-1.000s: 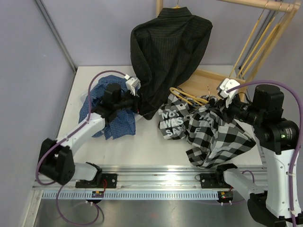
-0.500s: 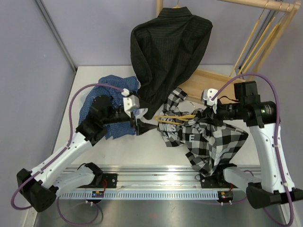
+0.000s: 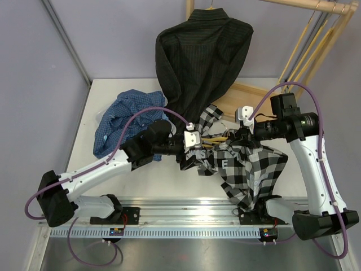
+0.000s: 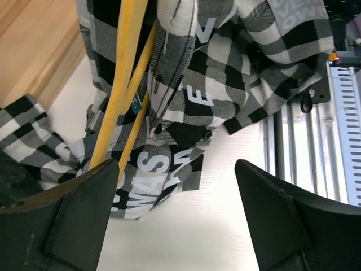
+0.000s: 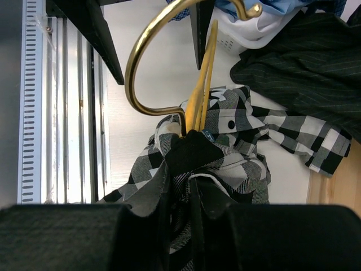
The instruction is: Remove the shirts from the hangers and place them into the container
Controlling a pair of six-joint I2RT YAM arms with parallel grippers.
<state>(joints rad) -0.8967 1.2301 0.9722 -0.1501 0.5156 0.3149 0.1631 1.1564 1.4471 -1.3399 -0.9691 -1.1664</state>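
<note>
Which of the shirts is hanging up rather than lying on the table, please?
The black pinstriped shirt at the back; the black-and-white checked shirt is held up by the right gripper, and the blue checked shirt is heaped down over the white container.

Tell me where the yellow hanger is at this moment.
In the top view the yellow hanger sits right of the centre of the table, inside the collar of the check shirt, between the open left gripper and the right gripper.
</note>
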